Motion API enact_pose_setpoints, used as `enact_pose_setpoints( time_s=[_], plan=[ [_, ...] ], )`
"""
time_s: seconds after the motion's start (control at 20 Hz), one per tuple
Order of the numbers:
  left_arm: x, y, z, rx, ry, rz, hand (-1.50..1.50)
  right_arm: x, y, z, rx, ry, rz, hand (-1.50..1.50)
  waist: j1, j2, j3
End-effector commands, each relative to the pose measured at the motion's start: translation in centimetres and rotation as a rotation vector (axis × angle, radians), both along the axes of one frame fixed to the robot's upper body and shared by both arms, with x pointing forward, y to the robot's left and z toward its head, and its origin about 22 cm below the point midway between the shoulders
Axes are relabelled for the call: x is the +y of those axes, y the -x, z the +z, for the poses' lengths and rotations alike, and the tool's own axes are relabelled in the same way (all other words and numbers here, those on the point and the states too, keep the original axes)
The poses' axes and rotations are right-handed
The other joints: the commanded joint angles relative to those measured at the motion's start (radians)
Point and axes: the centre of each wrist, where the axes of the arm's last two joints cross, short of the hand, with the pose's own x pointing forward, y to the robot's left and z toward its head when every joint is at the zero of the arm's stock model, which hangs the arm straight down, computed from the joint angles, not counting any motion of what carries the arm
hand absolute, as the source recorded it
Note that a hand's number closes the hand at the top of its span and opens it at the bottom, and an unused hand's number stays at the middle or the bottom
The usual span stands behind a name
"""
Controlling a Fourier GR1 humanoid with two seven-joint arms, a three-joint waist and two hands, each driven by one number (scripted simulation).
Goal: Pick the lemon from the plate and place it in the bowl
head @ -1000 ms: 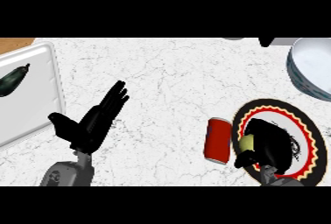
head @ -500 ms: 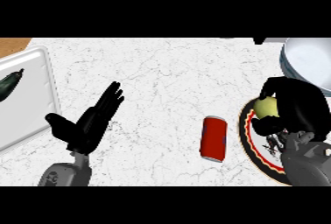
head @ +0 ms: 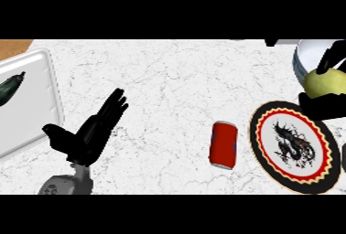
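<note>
The white tray [head: 30, 103] is sitting at the left, the plate [head: 295, 144] at the right, the red can [head: 224, 145] lying beside it. The left hand [head: 88, 132] is resting with fingers straight. The right hand [head: 329, 98] is curling around the lemon [head: 323, 83] at the bowl's [head: 310, 51] edge.

One lemon [head: 321, 81], one plate [head: 294, 145], one can [head: 224, 145]

The yellow-green lemon [head: 323, 82] sits in the right hand's [head: 329, 98] curled fingers, off the plate [head: 265, 132], just beside the rim of the pale bowl [head: 307, 51] at the worktop's far right.
</note>
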Motion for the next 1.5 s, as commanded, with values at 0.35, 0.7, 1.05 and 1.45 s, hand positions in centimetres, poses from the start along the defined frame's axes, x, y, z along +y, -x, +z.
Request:
enact_pose_setpoints(
  time_s=[0.35,0.7,1.05,1.45],
  plan=[
    [-0.2,0.0,-0.8,0.016,0.013,-0.024,0.00,-7.5,-5.8,3.7,-0.075,-0.025,-0.086,1.50,0.009,0.005,0.001],
    [-0.8,-0.2,-0.3,0.000,0.019,-0.027,0.00,-12.8,-8.9,-0.7,-0.133,-0.106,-0.112,1.50,0.011,0.006,0.001],
    [-0.2,-0.2,0.2,-0.010,0.014,-0.019,0.00,-17.9,-11.8,-4.2,-0.101,-0.012,-0.139,1.50,0.039,0.015,0.002],
    [-2.4,-1.5,0.5,-0.033,0.009,-0.060,0.00,-19.9,-13.5,-6.4,0.106,0.016,-0.280,1.50,0.072,0.034,0.003]
  ],
)
